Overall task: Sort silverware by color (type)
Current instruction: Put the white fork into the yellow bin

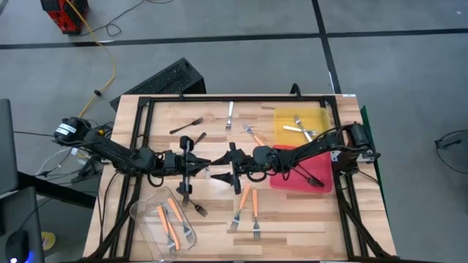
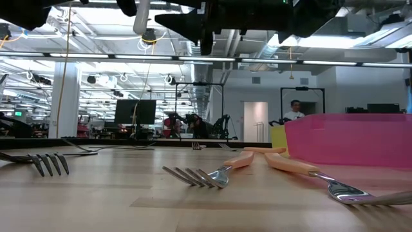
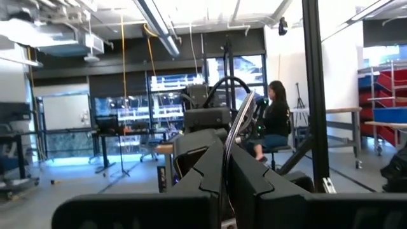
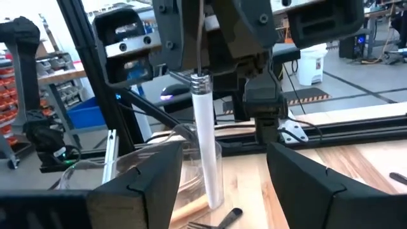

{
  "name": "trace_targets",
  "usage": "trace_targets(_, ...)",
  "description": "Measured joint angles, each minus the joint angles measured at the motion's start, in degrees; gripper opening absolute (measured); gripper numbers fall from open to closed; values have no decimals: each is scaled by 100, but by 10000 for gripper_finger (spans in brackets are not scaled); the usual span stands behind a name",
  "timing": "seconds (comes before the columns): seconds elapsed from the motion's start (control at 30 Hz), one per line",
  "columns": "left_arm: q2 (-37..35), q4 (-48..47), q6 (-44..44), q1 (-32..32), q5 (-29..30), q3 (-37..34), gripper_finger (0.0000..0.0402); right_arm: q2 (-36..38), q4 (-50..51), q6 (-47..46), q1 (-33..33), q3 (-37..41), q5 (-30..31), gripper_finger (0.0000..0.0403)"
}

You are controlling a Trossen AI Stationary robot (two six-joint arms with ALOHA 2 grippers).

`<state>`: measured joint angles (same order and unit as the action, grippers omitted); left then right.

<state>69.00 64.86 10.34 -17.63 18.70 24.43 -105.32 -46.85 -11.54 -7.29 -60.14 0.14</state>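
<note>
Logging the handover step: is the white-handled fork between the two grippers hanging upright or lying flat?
Upright. In the right wrist view the white-handled fork hangs handle-down from the left gripper, above the table.

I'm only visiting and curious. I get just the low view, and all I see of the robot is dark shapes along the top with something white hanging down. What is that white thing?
Observer: It is a white-handled fork, hanging handle-down from the left gripper, which is shut on its metal end.
Operator: And the other arm?
Observer: The right gripper faces it over the middle of the table, with its fingers open on either side of the handle and gaps showing.
Operator: Are there more white ones anywhere?
Observer: Yes. From above, other white-handled forks lie on the yellow tray on the right arm's side.
</note>
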Motion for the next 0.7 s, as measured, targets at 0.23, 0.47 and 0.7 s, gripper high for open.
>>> trace_targets(0.23,386,694,43,110,-79,0,0,0,0,7,3,2,27,256)
trace_targets(0.47,755,1180,-30,211,-199,0,0,0,9,119,30,2,40,253)
trace_targets(0.7,1029,1476,-50,232,-193,4,0,0,9,145,28,4,40,209)
